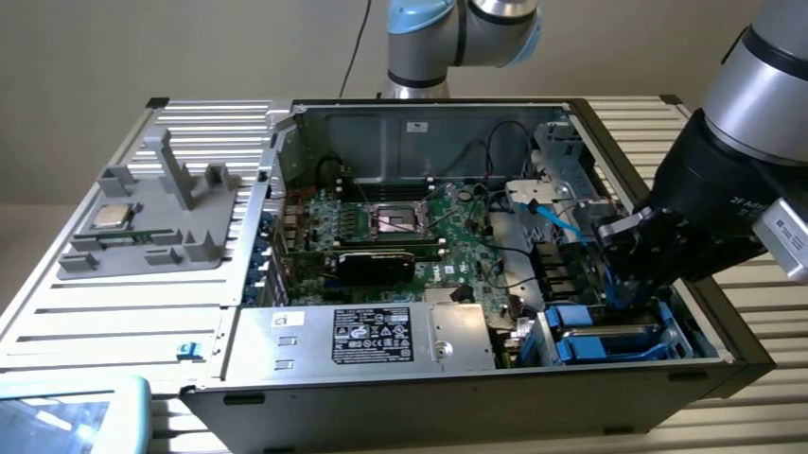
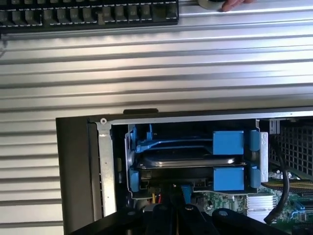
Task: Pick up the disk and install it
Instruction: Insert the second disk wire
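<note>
Inside case (image 1: 378, 397) bay — one disk (image 2: 188, 157); pincer (image 1: 627, 284) shut above.

Silver arm (image 1: 770, 85), pale-blue joint caps, black gripper (image 1: 644, 274) with white lettering

I see an open computer case (image 1: 378, 397) on a ribbed metal table (image 1: 114, 312) — its green motherboard (image 1: 404, 236) exposed, a silver power supply box (image 1: 366, 336) with a black label along the near wall. At the exterior view's left sits a grey fixture (image 1: 151, 222) — a small square processor chip (image 1: 112, 216) rests on it.
</note>
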`<state>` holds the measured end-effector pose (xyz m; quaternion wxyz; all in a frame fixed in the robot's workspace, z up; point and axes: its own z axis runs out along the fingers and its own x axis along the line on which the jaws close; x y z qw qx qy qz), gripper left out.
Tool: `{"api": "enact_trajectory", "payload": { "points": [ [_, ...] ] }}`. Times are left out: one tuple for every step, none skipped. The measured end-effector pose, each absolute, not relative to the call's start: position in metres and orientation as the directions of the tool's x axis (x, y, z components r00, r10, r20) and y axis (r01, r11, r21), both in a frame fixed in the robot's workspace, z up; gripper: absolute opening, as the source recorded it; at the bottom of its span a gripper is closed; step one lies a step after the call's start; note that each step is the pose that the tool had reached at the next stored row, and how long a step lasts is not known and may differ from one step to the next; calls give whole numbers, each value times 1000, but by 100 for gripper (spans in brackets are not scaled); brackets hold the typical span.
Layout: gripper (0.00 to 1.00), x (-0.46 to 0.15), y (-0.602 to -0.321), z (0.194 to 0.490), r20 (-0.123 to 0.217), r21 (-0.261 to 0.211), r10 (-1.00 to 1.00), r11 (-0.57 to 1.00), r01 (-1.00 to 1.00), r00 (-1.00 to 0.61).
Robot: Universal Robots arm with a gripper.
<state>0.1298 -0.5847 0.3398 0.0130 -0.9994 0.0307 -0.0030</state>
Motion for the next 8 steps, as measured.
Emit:
{"api": "enact_trajectory", "payload": {
  "points": [
    [11,130,-585,339,5,-26,-61,-998,-61,998],
    [11,130,-585,339,5,-26,-61,-998,-61,998],
    [11,130,-585,339,5,-26,-61,-998,-61,998],
    [11,130,-585,343,5,-28,-61,-998,-61,998],
    [11,130,-585,348,5,-27,-61,-998,-61,998],
    [11,130,-585,353,5,-27,-61,-998,-61,998],
    [11,129,-584,357,5,-26,-61,-998,-61,998],
    [11,128,-583,361,5,-25,-61,-998,-61,998]
  ]
}}
